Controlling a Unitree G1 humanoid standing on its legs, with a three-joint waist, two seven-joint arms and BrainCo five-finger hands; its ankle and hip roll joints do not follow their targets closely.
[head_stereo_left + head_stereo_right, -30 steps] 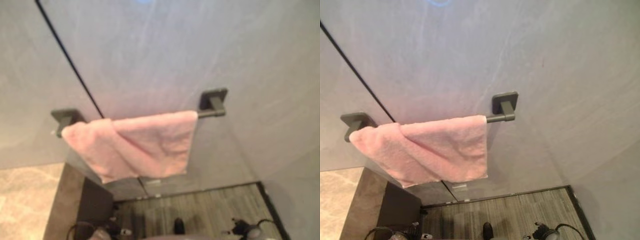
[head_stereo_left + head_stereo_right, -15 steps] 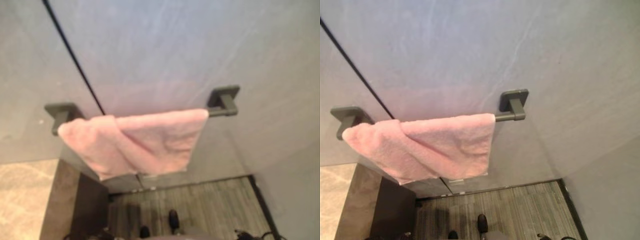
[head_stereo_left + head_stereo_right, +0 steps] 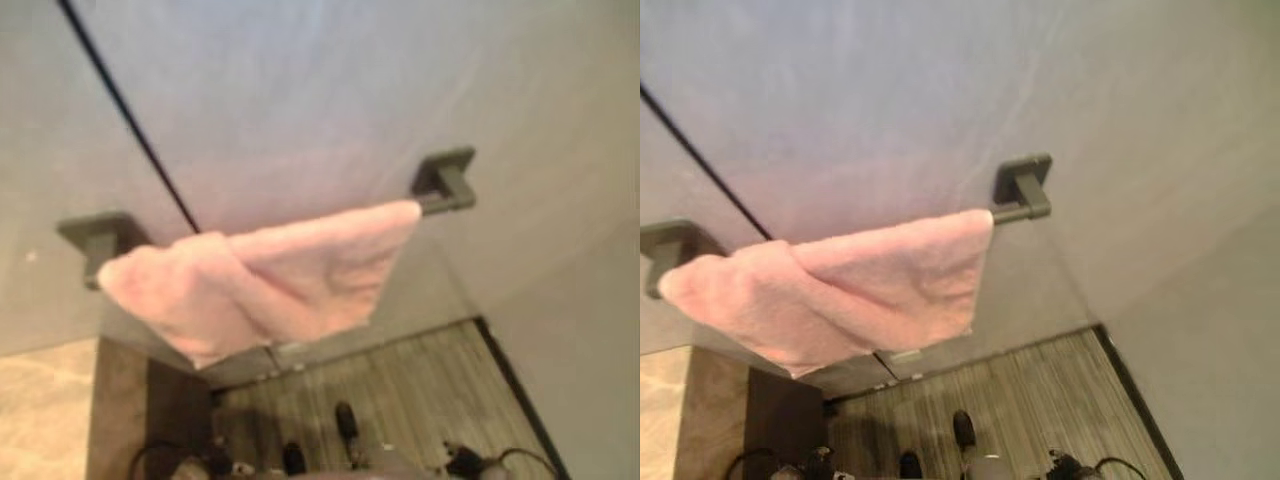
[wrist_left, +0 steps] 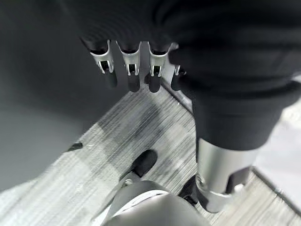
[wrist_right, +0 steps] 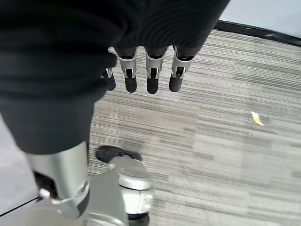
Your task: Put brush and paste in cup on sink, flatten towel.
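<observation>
A pink towel (image 3: 270, 280) hangs over a dark bar on the grey wall, between the left bracket (image 3: 95, 240) and the right bracket (image 3: 445, 180). It is bunched, with a diagonal fold across its front and its lower left corner drooping lowest. My left hand (image 4: 133, 75) hangs over the floor with straight fingers and holds nothing. My right hand (image 5: 150, 77) also hangs low over the floor, fingers straight and empty. Both hands are well below the towel.
A black seam (image 3: 130, 110) runs down the wall to the bar. A beige stone counter (image 3: 40, 410) with a dark side panel (image 3: 175, 410) lies at the lower left. Below is grey striped floor (image 3: 420, 390), with a small yellow scrap (image 5: 256, 118) on it.
The whole picture has shifted and tilted, so the camera moved. The towel hangs on the bar as before.
</observation>
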